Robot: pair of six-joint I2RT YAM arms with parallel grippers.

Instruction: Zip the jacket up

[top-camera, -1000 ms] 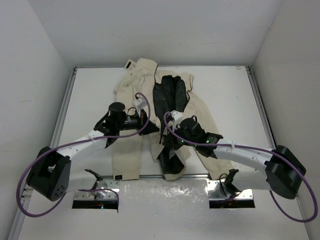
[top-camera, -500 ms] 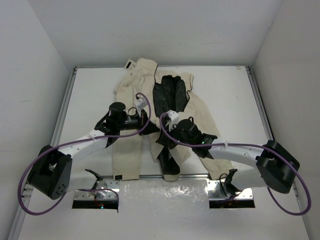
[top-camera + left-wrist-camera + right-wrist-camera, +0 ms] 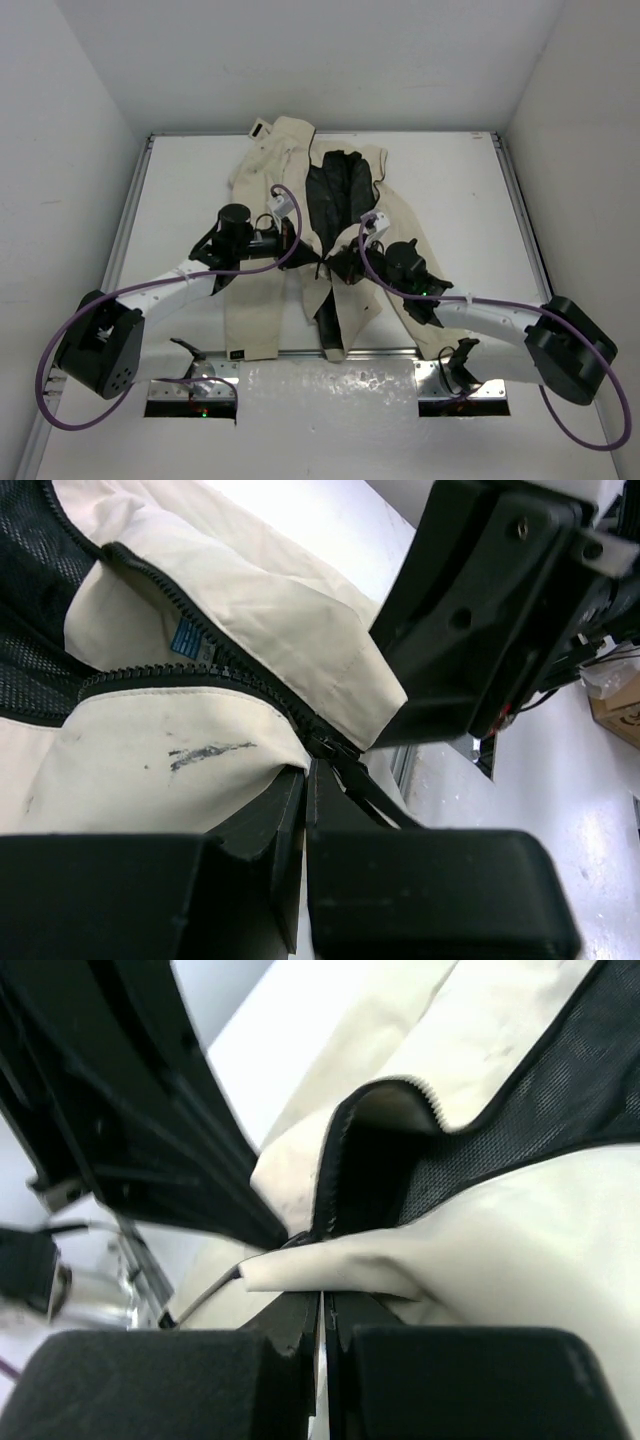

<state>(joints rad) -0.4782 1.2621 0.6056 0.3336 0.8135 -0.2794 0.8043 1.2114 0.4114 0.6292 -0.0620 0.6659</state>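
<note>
The cream jacket (image 3: 262, 300) lies flat on the table, its front open above the waist so the black lining (image 3: 335, 195) shows. Both grippers meet at the zipper near the jacket's middle. My left gripper (image 3: 308, 260) comes in from the left. In the left wrist view it (image 3: 307, 770) is shut on the jacket's front edge right at the zipper slider (image 3: 328, 748), where the two toothed lines (image 3: 200, 658) join. My right gripper (image 3: 331, 268) comes in from the right. In its wrist view it (image 3: 322, 1300) is shut on a cream fold of the jacket (image 3: 520, 1230) just below the slider (image 3: 300, 1238).
The white table has metal rails (image 3: 128, 220) along its sides and walls close behind. A crinkled clear strip (image 3: 330, 385) lies at the near edge between the arm bases. The jacket's sleeves spread to the back left (image 3: 262, 150) and down the right (image 3: 405, 225).
The right arm has turned and lifted a little, and its gripper now sits slightly higher on the front. Less black lining shows on the lower front. The left arm has stayed put.
</note>
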